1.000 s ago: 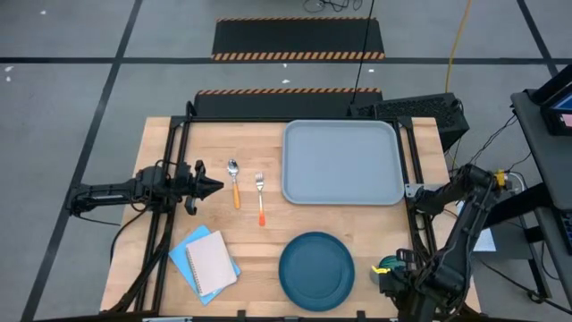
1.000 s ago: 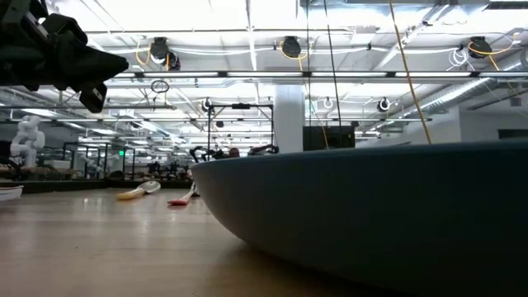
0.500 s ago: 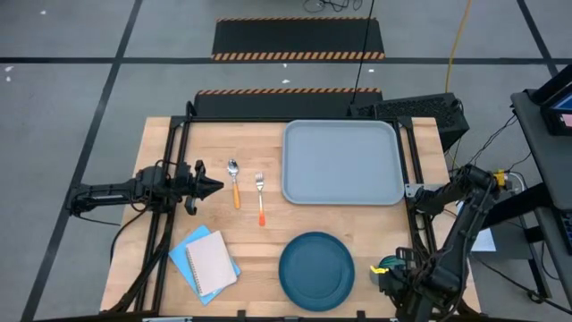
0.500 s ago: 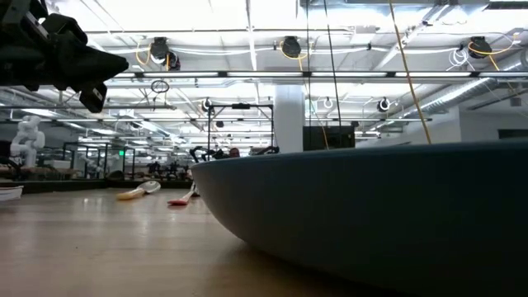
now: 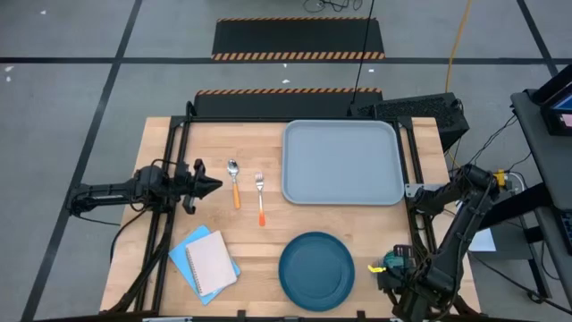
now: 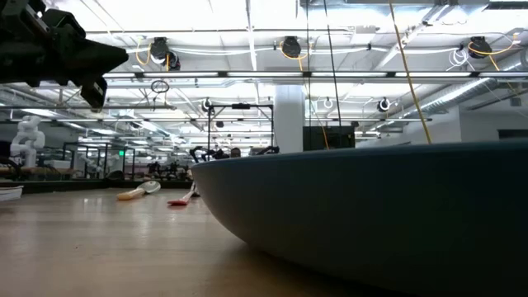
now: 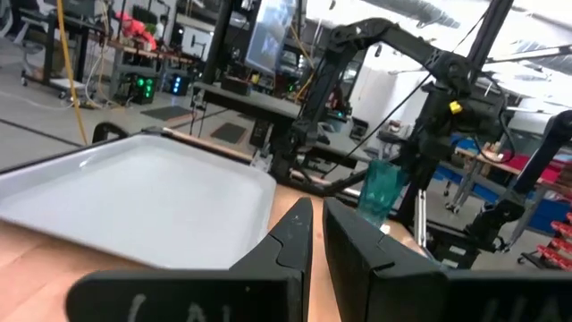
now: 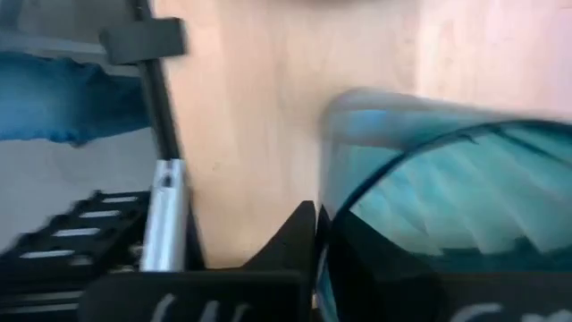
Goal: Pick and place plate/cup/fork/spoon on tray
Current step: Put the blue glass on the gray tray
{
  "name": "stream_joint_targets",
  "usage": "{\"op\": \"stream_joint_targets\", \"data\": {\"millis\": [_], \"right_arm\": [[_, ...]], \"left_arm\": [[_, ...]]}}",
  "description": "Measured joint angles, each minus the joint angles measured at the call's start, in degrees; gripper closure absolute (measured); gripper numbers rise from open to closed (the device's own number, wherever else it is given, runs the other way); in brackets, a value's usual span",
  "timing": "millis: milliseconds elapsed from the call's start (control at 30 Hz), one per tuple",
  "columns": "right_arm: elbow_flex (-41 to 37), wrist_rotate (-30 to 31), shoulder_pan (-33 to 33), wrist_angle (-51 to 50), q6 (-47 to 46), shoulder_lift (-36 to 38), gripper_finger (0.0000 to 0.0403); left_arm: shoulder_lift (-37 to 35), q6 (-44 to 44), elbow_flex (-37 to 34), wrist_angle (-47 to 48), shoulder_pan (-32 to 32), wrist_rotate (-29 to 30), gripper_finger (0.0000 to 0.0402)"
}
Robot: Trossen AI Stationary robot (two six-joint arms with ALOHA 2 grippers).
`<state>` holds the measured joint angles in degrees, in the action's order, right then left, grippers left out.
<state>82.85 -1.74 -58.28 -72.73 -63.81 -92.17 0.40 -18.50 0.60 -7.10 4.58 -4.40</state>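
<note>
- High view: the tray [image 5: 341,162] lies on the bench [image 5: 179,143] toward its far right corner, with nothing on it.
- The spoon [image 5: 234,182] and the fork [image 5: 260,197] lie side by side near the bench's middle, just left of the tray, handles pointing to the near edge; the spoon is the one farther left.
- The plate [image 5: 316,270] sits at the near edge, right of centre, apart from the tray.
- Two notebooks [image 5: 206,260], blue under white, lie at the near left.
- The left gripper [image 5: 213,185] hovers over the left side of the bench, tips pointing at the spoon, fingers nearly together and holding nothing.
- The right gripper [image 5: 390,266] is at the near right corner, beside the plate, with the teal cup [image 5: 391,265] at its tips.
- Low view: the plate's [image 6: 371,210] dark wall fills the right and centre; far across the wood lie the spoon [image 6: 137,191] and fork [image 6: 178,199]; the left gripper [image 6: 99,66] hangs at upper left.
- Left wrist view: the left gripper's own fingers [image 7: 295,234] stand almost closed over the tray's [image 7: 134,201] edge; beyond, the cup [image 7: 379,189] shows below the right arm [image 7: 447,98].
- Right wrist view: the right gripper [image 8: 317,237] is clamped on the cup's [image 8: 429,197] rim, one finger outside the wall, over bare wood by the bench frame [image 8: 147,40].
</note>
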Motion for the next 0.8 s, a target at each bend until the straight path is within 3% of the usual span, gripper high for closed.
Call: {"op": "stream_joint_targets", "data": {"millis": [500,667,800], "right_arm": [[2.5,-0.1,7.6,-4.8,1.1,-0.1,0.0401],[8.6,0.4,9.8,-11.5,1.5,-0.1,0.0402],[12.7,6.3,11.6,-15.8,3.0,0.0,0.0402]], "left_arm": [[0.0,-4.5,0.0,-3.1,0.0,3.1,0.0369],[0.0,1.5,0.0,-7.5,0.0,3.1,0.0369],[0.0,6.1,0.0,-13.8,0.0,3.0,0.0369]]}}
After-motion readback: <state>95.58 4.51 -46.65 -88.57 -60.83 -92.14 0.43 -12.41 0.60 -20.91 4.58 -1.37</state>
